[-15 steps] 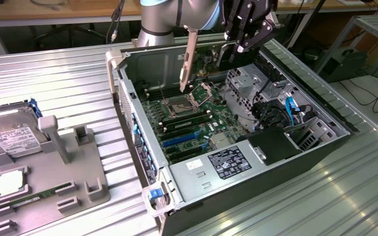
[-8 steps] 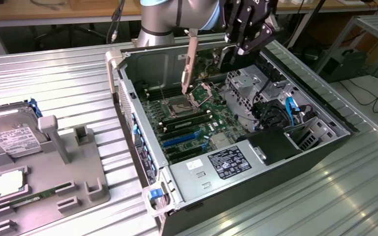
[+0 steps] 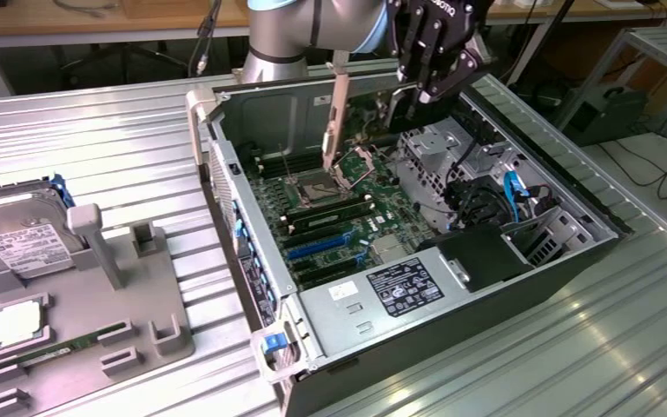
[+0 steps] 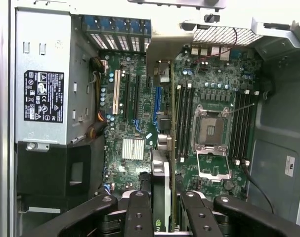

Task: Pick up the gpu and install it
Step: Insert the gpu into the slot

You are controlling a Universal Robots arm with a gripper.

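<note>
Gripper [image 3: 415, 91] clamps the gpu [image 3: 336, 117] (held on edge) over the motherboard [image 3: 333, 228] inside the open case [image 3: 565, 204].

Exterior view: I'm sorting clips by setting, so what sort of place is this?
Probably a robotics lab or workshop: a robot arm over an open computer case, a ribbed metal table, and a grey fixture tray holding a hard drive.

Bright light glares off the ribbed metal table [image 3: 102, 148]; the case [image 3: 275, 109] interior lies shadowed.
</note>
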